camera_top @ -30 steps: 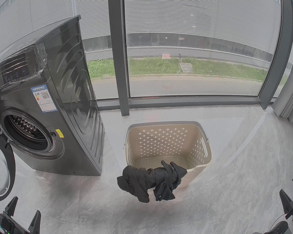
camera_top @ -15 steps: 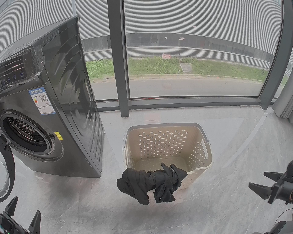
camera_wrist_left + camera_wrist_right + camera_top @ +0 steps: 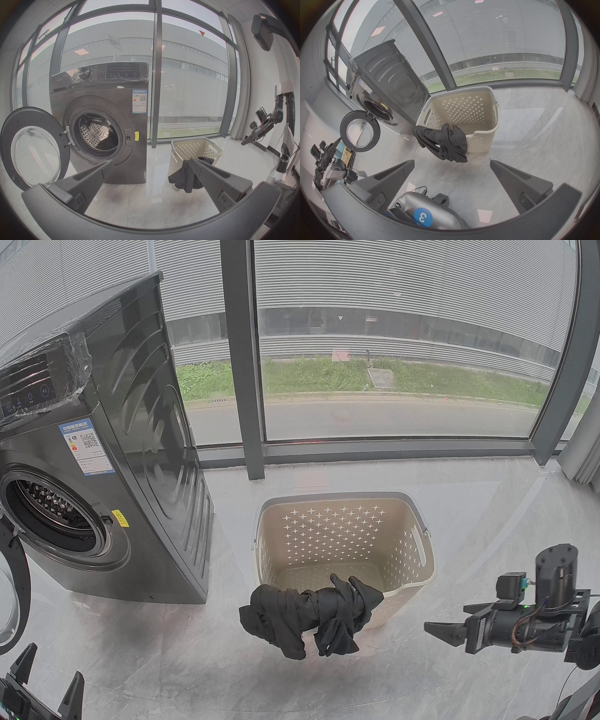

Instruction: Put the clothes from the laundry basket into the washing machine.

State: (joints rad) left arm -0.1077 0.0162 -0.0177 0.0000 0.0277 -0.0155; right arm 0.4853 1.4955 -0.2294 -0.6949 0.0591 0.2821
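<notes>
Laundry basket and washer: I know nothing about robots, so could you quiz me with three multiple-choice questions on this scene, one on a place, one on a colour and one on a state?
1. Where is the dark garment?
A. Inside the drum
B. Draped over the near rim of the laundry basket
C. Flat on the floor by the window

2. What colour is the laundry basket?
A. Beige
B. Blue
C. Red

3. How is the door of the washing machine?
A. Shut
B. Swung open
C. Taken off

Answers:
1 B, the cloth hangs across the rim.
2 A, its perforated walls are beige.
3 B, the round door stands aside on its hinge, baring the drum.
</notes>
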